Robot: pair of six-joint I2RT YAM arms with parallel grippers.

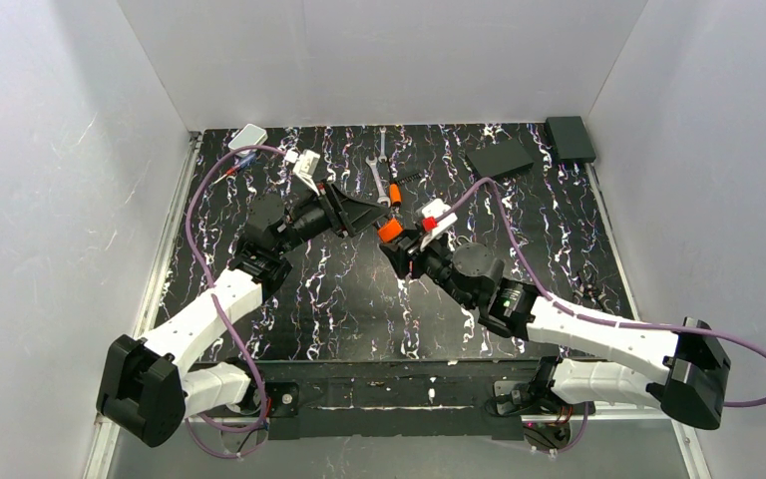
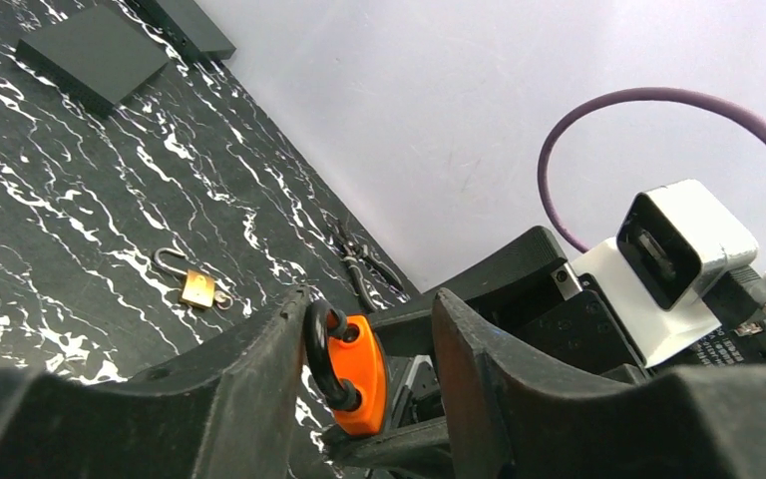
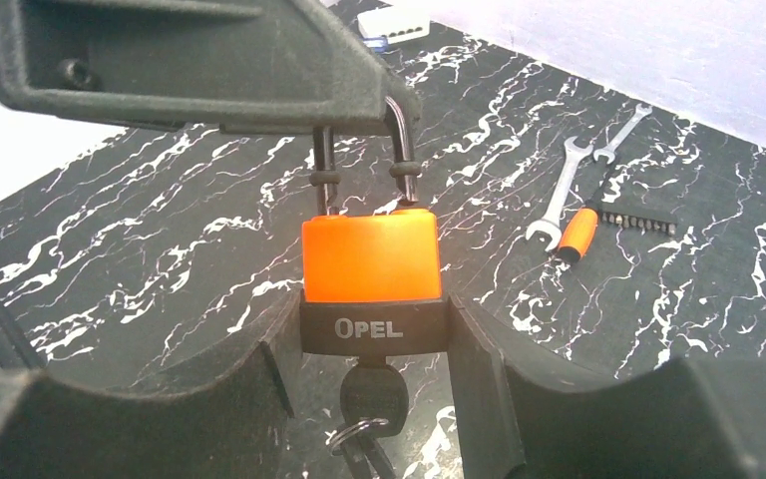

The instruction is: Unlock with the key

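An orange padlock with a black base band hangs above the table's middle. My right gripper is shut on that band, one finger on each side of the padlock. The key, dark-headed and on a small ring, sticks in the lock's underside. My left gripper is open around the padlock. The black shackle rests against its left finger, with a gap to the other. In the right wrist view the left finger hides the shackle's top.
A small brass padlock lies on the marbled table, dark pliers beyond it. Two wrenches and an orange-handled screwdriver lie at the back. Two black boxes sit back right, a white device back left.
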